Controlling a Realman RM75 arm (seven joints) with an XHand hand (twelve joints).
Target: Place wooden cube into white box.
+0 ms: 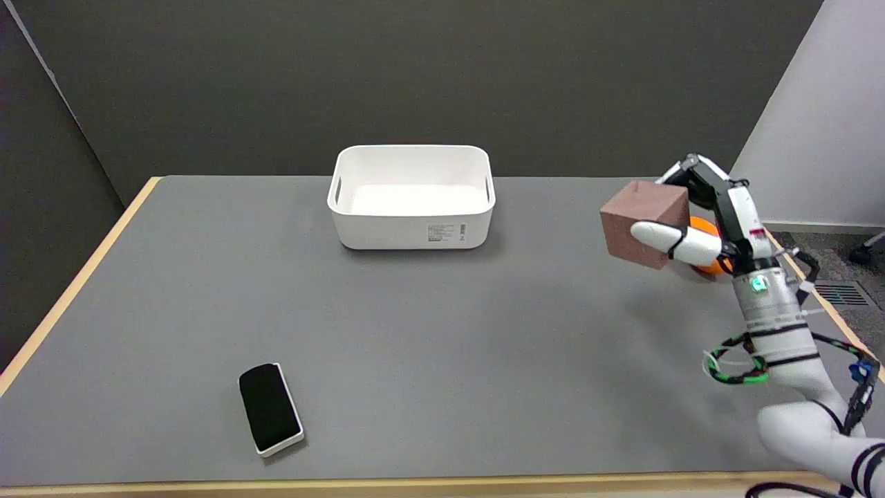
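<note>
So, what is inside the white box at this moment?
The white box shows only its bare white floor and inner walls. The near wall covers the front strip of the floor. The wooden cube is in the right hand.

Lighting: even, soft, overhead; bright on the grey worktop point(442, 332). Shadows: faint, short (darkest patch on the surface just below the right hand point(698, 221)). Focus: sharp throughout. Glare: none visible.

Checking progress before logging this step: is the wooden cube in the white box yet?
Not yet. The right hand holds the wooden cube above the table, well right of the white box, which looks empty.
</note>
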